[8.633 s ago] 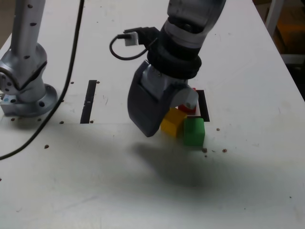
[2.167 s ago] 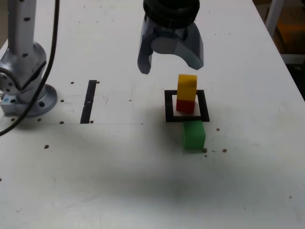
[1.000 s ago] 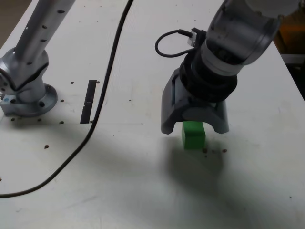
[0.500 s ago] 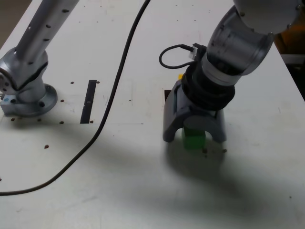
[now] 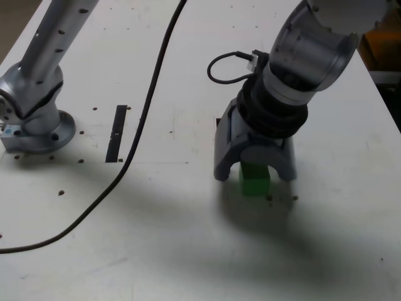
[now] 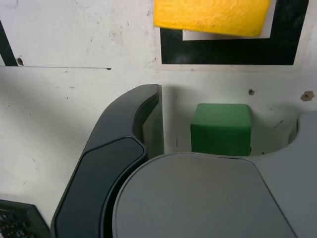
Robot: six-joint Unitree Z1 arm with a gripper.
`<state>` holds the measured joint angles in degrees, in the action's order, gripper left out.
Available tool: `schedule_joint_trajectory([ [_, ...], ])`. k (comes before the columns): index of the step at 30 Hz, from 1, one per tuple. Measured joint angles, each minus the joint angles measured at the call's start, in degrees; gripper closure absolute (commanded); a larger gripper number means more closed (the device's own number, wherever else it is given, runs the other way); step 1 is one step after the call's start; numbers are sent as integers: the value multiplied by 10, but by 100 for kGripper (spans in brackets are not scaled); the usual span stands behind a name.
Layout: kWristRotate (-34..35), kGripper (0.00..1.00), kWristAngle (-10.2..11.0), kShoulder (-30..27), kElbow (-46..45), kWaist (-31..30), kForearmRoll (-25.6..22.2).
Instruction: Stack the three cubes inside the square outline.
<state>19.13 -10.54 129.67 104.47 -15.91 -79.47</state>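
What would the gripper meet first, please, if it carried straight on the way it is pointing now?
Most likely the green cube, which lies between the open jaws of the gripper; how much depth remains before contact is unclear.

from where i'm operating, i can't read any text, label, brand, number or sign in either my exterior view or my wrist view, on any surface that shows in them

a white table [image 5: 125, 219] bears the green cube [image 6: 221, 130] and the square outline [image 6: 228, 51].
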Motion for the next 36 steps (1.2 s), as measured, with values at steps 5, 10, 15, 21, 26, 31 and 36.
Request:
schedule_joint_trajectory([
  [5,-4,38,4,0,2,0,-2],
  [10,-4,41,-2,0,-1,0,10],
  [15,-2,49,-4,7,-1,0,32],
  [21,-1,53,-7,23,7,0,44],
  [26,-2,61,-17,21,18,0,23],
  [31,-1,61,-17,6,54,-5,-17],
  [36,4,61,10,-8,127,-7,-92],
])
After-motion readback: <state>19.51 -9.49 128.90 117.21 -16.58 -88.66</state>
